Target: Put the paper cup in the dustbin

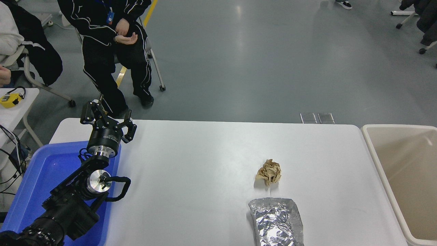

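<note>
The paper cup is out of view. The beige dustbin (379,160) stands at the table's right end, and the part of its inside that shows holds nothing. My right arm and gripper are out of the picture. My left gripper (107,118) is parked at the lower left, open and empty, above the far edge of the blue tray.
A crumpled brown paper ball (269,172) lies right of the table's middle. A silver foil bag (276,222) lies at the front edge below it. A blue tray (34,181) sits at the left under my left arm. A person (109,41) sits beyond the far left corner.
</note>
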You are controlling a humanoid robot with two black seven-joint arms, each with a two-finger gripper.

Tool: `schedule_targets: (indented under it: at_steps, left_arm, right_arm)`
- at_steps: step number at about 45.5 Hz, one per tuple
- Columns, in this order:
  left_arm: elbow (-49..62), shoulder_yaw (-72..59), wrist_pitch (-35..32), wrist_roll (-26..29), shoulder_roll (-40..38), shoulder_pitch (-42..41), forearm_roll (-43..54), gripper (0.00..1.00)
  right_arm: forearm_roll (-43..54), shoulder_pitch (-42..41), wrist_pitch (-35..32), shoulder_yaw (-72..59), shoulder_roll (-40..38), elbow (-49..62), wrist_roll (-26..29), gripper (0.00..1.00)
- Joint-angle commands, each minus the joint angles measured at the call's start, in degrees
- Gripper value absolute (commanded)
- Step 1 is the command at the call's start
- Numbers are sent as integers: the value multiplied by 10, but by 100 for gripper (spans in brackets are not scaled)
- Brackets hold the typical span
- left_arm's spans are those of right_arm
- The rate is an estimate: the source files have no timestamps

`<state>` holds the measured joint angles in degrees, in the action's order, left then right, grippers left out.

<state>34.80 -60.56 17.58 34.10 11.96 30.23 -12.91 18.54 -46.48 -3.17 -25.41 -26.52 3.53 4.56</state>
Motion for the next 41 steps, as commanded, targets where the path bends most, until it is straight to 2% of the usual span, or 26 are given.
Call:
schedule_targets:
  at_steps: [1,22,23,24,25,27,34,37,41]
  left_arm:
    - [0,0,0,0,1,0,0,100]
    - [0,0,0,0,1,0,0,100]
    - [0,0,0,0,1,0,0,100]
    - [0,0,0,0,0,0,0,100]
    - [0,0,0,0,0,0,0,100]
    - [0,0,0,0,1,0,0,100]
    - [0,0,0,0,0,0,0,100]
    - [0,0,0,0,0,0,0,100]
    - [0,0,0,0,0,0,0,100]
  right_arm:
    - [-6,72,33,26,35,2,13,0]
    - [-7,104,51,27,71,0,11,0]
    - [-7,104,55,27,71,0,11,14]
    - [-7,103,62,27,69,0,11,35]
    - [-7,103,65,27,69,0,11,42]
    - [-8,100,76,27,69,-2,11,65]
    - [-8,97,79,27,70,0,10,90]
    - [-8,97,86,27,74,3,10,90]
    - [-8,90,128,25,100,5,10,91]
